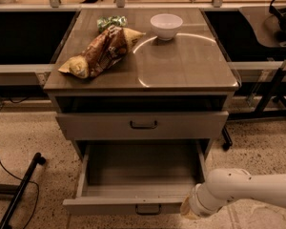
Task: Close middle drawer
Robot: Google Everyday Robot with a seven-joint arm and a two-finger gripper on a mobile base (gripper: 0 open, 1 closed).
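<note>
The gripper (188,210) is found low at the right front corner of the middle drawer, touching it or just beside it. Which of the two cannot be told, but the gripper is clenched. The task is judged to be hardly begun: the middle drawer is pulled far out of the cabinet, and its low front panel with the small dark handle (148,209) stands well forward of the upper drawer (143,124). The whole push backward is left to be done. At the left, a black pole (19,190) is laid on the floor, apart from the drawer's left side, so nothing is seen in the way there. In the middle, the deep box is seen bare inside, and a straight path into the cabinet is expected. On the tabletop (190,70) a snack bag (102,51) and a white bowl (166,26) are kept back from the front edge. At the right, the white arm (248,190) is stretched low over the floor, with a dark frame (276,85) near behind it, so less room is judged to be left on that side.
</note>
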